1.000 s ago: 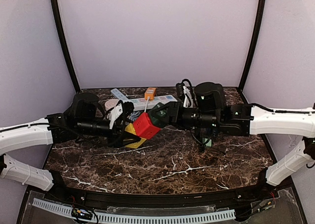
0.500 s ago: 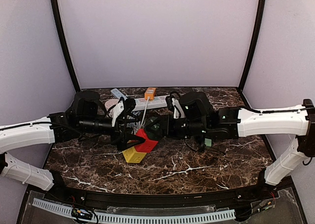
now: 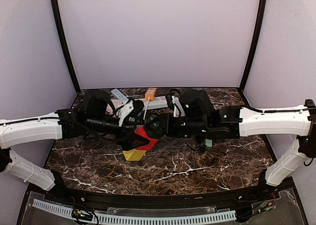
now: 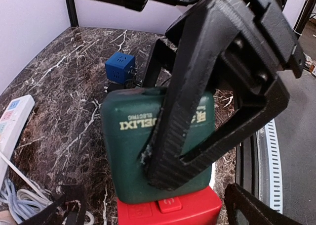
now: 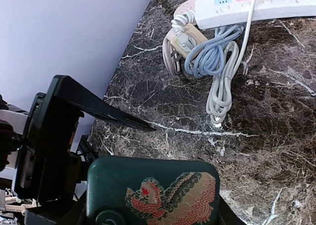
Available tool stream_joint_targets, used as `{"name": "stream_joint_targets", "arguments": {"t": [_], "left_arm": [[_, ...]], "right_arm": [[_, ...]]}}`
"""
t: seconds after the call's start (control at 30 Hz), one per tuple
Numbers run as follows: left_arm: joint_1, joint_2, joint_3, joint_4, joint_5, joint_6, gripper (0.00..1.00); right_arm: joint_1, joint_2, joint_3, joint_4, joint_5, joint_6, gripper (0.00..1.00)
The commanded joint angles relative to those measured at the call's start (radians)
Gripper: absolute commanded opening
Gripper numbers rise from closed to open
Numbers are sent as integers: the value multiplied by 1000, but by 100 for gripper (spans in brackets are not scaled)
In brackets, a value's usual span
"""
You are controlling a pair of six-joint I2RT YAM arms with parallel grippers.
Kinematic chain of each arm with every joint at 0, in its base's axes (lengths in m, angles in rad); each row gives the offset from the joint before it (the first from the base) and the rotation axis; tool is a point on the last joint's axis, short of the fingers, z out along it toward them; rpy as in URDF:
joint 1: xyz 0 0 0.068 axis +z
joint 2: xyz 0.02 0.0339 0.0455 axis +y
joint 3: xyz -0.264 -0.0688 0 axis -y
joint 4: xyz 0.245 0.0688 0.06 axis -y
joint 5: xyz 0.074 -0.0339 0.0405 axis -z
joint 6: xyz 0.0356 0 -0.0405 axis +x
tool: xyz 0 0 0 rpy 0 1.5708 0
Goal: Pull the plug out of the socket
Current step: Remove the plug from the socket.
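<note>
A dark green plug block [image 4: 129,151] marked DELIXI sits plugged into a red socket cube [image 4: 168,212]. My right gripper [image 3: 154,127] is shut on the green plug, and one of its black fingers [image 4: 182,116] crosses the plug's face. The plug's dragon-printed side fills the bottom of the right wrist view [image 5: 153,190]. My left gripper [image 4: 153,207] is open, with its fingers on either side of the red cube and a gap on the left. In the top view the red cube [image 3: 145,137] sits just above a yellow cube [image 3: 133,155], clear of the table.
A white power strip [image 3: 154,102] with an orange plug [image 3: 150,92] lies at the back, with coiled grey and white cables [image 5: 212,57] beside it. A blue cube [image 4: 120,67] stands behind the plug. A small green object [image 3: 209,143] lies under the right arm.
The right gripper has come down with the stack, which is still held up. The yellow cube still hangs above the table. The left arm has reached further right.
</note>
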Motion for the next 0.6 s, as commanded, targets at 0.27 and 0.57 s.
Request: {"name": "stream_joint_targets", "arguments": {"t": [0.27, 0.57], "left_arm": [[-16, 37, 47, -80, -17, 5, 72], [-16, 38, 48, -83, -12, 15, 29]], "right_arm": [[28, -35, 78, 46, 70, -40, 0], [34, -29, 85, 25, 88, -47, 0]]}}
